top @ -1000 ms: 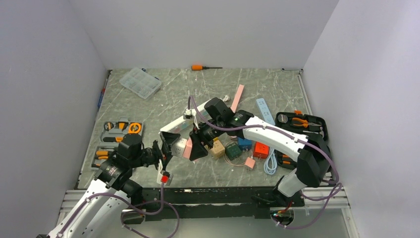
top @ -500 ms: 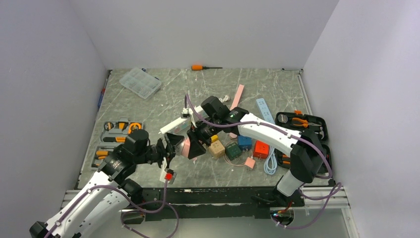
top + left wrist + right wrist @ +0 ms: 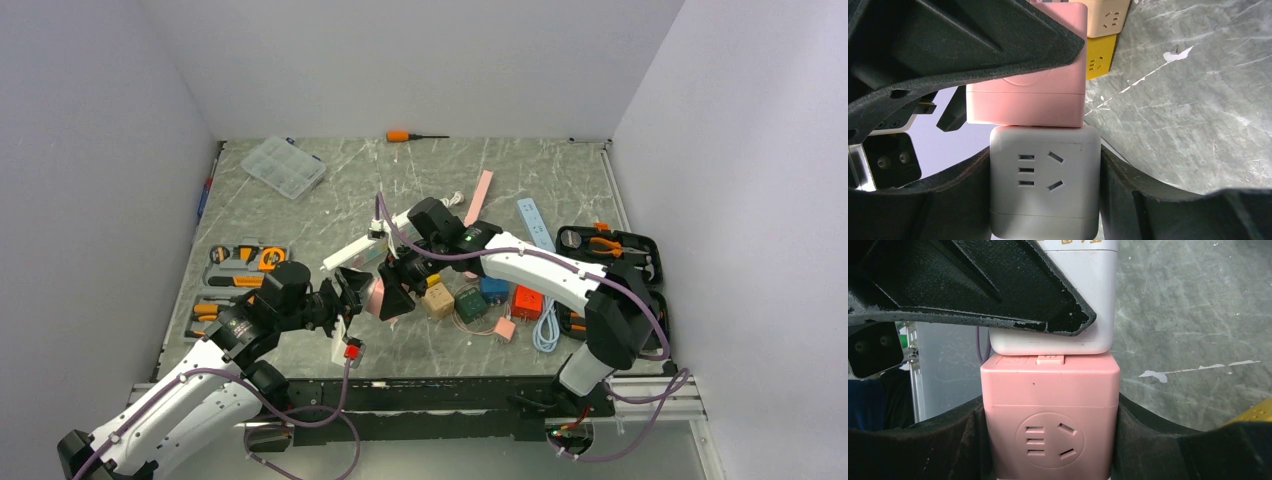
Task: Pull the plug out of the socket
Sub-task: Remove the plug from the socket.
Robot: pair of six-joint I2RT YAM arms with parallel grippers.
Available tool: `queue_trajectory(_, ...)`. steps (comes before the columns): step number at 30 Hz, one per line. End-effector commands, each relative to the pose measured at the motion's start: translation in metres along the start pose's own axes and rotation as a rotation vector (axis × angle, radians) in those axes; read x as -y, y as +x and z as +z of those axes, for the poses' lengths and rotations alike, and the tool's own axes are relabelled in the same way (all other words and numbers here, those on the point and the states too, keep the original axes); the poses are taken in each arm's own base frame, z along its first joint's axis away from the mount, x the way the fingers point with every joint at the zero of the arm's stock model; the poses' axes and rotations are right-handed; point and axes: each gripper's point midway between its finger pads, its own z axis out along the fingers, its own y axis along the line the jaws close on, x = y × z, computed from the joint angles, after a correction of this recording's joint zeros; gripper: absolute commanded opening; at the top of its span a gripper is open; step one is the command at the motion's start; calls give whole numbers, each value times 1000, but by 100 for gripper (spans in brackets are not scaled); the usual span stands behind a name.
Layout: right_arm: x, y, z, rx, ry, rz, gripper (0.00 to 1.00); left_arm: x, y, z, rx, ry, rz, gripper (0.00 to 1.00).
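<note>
Front-centre, L gripper (image 3: 351, 296) clamps white cube (image 3: 1044, 185), R gripper (image 3: 390, 291) pink cube (image 3: 1050, 415)

Pink cube (image 3: 1050, 390) flush against white cube (image 3: 1043, 185)

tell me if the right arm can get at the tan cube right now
Probably not yet. The tan cube lies close beside the right claw with nothing over it, but that claw is shut on the pink cube, which is joined to the white cube in the left claw.
</note>
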Motion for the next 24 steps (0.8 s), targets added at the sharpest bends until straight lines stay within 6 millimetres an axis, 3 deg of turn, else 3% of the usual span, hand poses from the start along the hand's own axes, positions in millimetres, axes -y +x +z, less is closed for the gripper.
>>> queue_trajectory(1,-19,-12,-11,102,-13,-63,0,-13,19,-5,-111,-52,43,0)
queue_trajectory(6,-23,4,-17,109,-1,-36,0,-3,29,-3,-163,-45,123,0)
queue_trajectory(16,-16,48,-26,50,85,47,0,6,59,-1,-305,-18,98,0)
queue_trajectory(24,-24,82,-31,5,121,101,0,10,75,-7,-362,10,71,0)
